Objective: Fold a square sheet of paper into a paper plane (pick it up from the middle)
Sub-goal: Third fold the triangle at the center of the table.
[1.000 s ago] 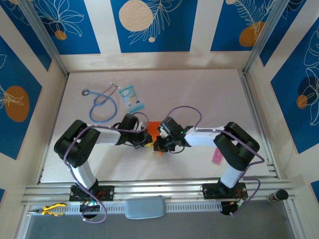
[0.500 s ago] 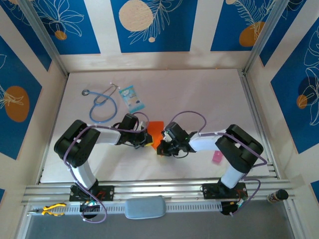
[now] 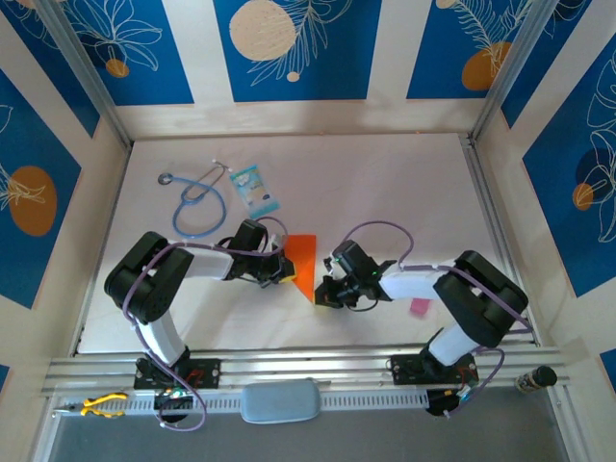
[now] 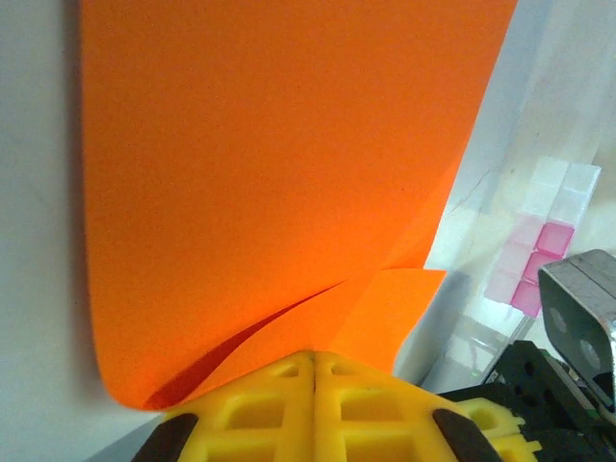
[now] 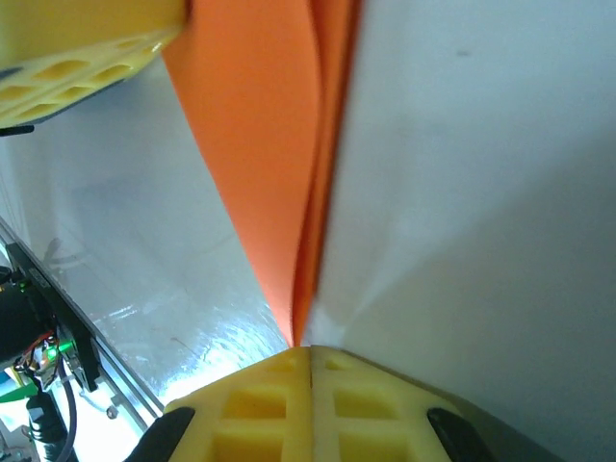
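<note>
Between the blue floral walls [image 3: 327,67], mid-way across the white desk [image 3: 404,192], your left gripper [image 3: 282,269] and right gripper [image 3: 321,293] are each clamped on the folded orange sheet [image 3: 304,258], so pulling them apart could tear it or drag the crease askew.

Folded orange paper [image 3: 303,258]: I see a narrow triangle, tip pointing toward the bases.
Left gripper [image 3: 284,271]: touching its left edge.
Right gripper [image 3: 320,294]: at its tip.
Stethoscope [image 3: 197,204]: far left, well apart.
</note>
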